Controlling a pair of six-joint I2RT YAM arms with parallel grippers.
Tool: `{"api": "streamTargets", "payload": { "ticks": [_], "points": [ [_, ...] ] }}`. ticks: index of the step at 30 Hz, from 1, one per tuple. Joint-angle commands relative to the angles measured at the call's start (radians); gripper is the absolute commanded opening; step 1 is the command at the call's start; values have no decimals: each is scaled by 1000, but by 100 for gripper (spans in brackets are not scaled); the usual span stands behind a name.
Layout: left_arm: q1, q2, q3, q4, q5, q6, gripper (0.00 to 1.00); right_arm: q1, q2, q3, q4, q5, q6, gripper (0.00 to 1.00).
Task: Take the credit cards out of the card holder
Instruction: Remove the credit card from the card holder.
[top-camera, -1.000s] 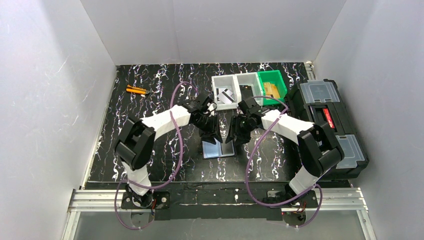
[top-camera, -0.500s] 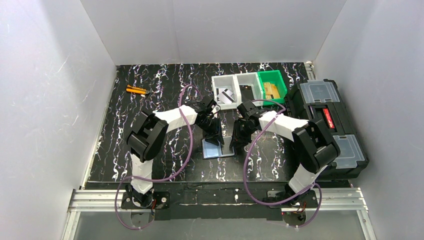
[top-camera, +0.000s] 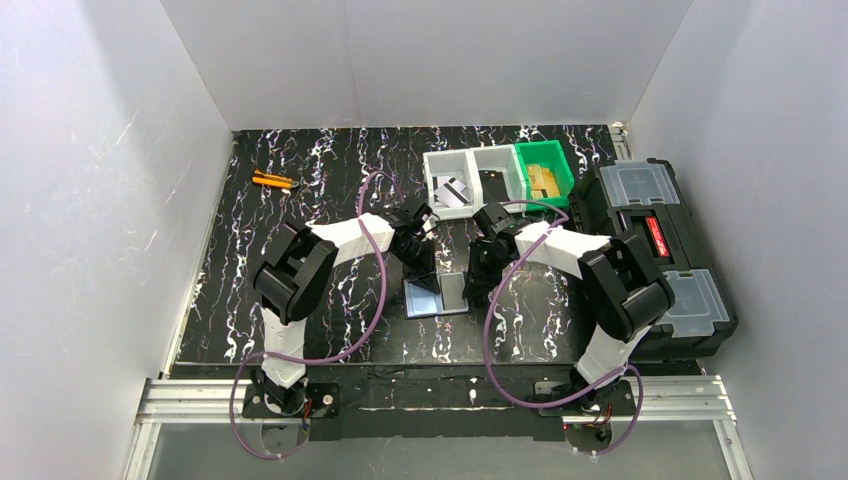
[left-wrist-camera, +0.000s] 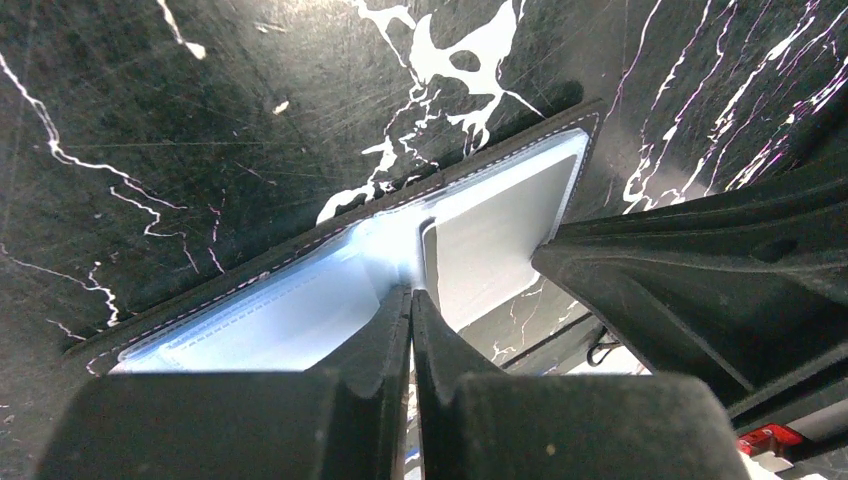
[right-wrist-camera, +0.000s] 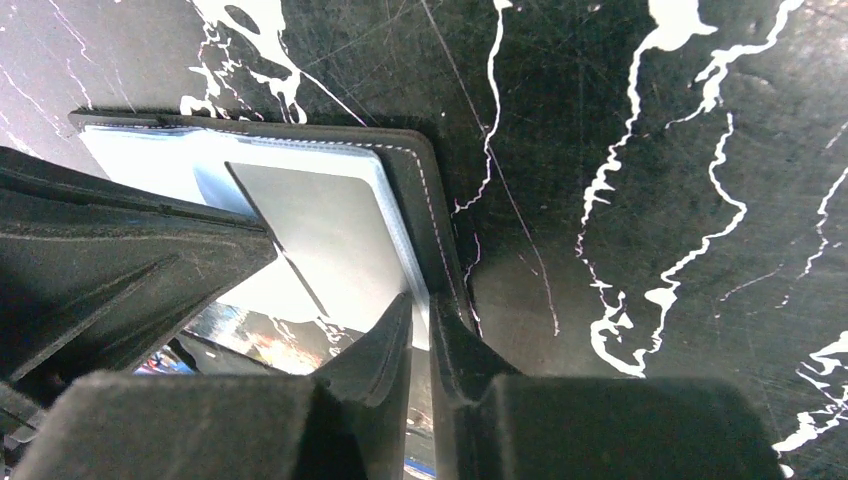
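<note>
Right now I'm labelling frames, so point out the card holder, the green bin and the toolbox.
card holder (top-camera: 436, 300), top external view, glossy open inside.
green bin (top-camera: 538, 148), top external view, far rim.
toolbox (top-camera: 640, 185), top external view, far clear lid.

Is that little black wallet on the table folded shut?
No, the card holder lies open flat, its glossy blue-grey inside facing up.

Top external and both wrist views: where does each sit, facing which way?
Top external: above and behind the bases, looking down on the table; both arms whole.
Left wrist: on the left arm, looking down past left fingers at the open card holder.
Right wrist: same on the right arm, past right fingers.
Shared: both wrist views show the card holder and the other arm's fingers.
</note>
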Motion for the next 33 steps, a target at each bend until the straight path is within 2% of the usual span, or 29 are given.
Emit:
{"api": "streamTargets", "payload": {
  "ticks": [1, 10, 18, 28, 33],
  "points": [
    [-6, 9, -23, -33, -54, 19, 0, 12, 25, 11, 0, 23, -10, 15],
    [-4, 21, -40, -31, -74, 13, 0, 43, 40, 39, -36, 68, -4, 2],
    [-4, 27, -50, -14, -65, 8, 0, 112, 90, 97, -58, 74, 8, 1],
    [0, -56, -63, -63, -111, 9, 0, 106, 133, 92, -55, 69, 31, 1],
    [15, -118, -93, -54, -108, -2, 14, 95, 150, 87, -43, 34, 33, 1]
  ]
}}
